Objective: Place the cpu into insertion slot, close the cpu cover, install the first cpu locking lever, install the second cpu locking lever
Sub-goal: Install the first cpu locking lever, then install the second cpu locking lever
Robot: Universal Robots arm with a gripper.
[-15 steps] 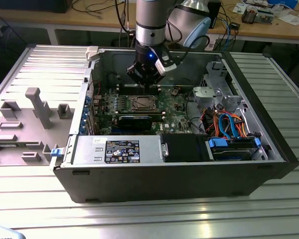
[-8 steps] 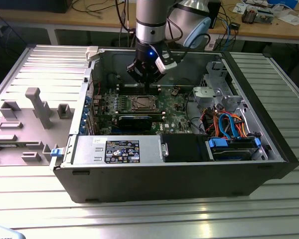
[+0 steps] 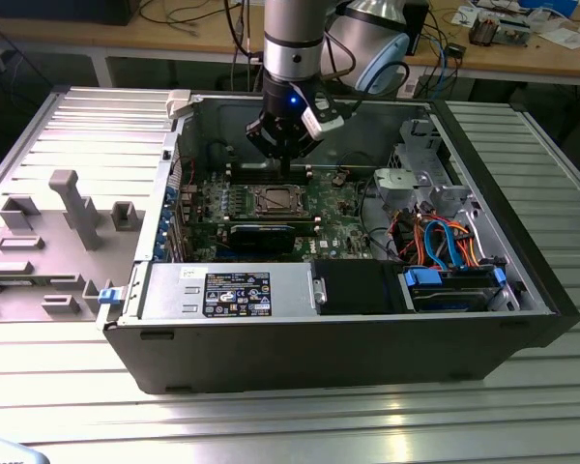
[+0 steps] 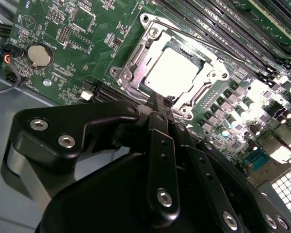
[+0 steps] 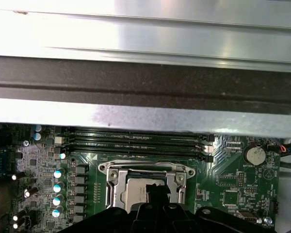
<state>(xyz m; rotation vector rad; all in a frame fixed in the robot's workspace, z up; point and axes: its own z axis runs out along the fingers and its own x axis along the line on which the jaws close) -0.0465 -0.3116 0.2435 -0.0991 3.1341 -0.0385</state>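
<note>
The cpu [image 4: 172, 73] lies flat in the insertion slot [image 3: 274, 201] on the green board, its pale metal top showing through the window of the cpu cover [image 4: 131, 65]. The silver cover frame lies down around the chip. In the first wrist view the cpu [image 5: 136, 187] and the cpu cover [image 5: 117, 187] sit just beyond the black fingers. My gripper [image 4: 158, 99] hangs above the socket's near edge, fingers pressed together with nothing between them. In the exterior view the gripper [image 3: 287, 170] is just behind the socket, inside the open case.
Long memory slots [image 5: 136, 143] run beside the socket, and a coin battery [image 4: 40, 55] sits on the board. A black card [image 3: 261, 234] lies in front of the socket. The power supply [image 3: 232, 290], drive cage with cables [image 3: 445, 242] and case walls hem in the board.
</note>
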